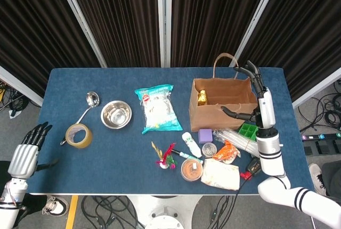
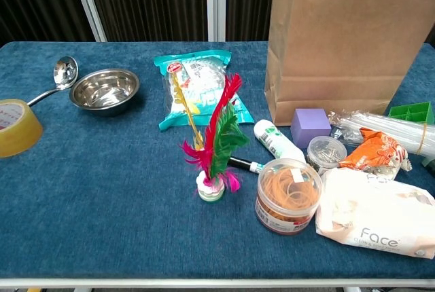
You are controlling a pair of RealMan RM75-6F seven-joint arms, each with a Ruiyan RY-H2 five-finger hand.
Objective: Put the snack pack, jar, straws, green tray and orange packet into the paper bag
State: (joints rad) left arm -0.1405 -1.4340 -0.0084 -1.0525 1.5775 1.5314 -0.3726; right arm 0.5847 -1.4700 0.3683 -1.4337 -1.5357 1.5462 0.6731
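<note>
My chest view cuts off the bag (image 2: pixel 336 47) at the top, hiding its inside, and clips the tape (image 2: pixel 15 128) and green tray (image 2: pixel 413 112). Neither hand shows there. The straws (image 1: pixel 234 138) partly hide under the orange packet (image 1: pixel 228 151).

Curtained lab, floor cables (image 1: pixel 325 113)

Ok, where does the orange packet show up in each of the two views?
Head view: the orange packet lies lower right of centre, below the straws.
Chest view: it lies at the right edge, just under the straws.
Shared landmark: the purple cube, to its left in front of the paper bag.
</note>
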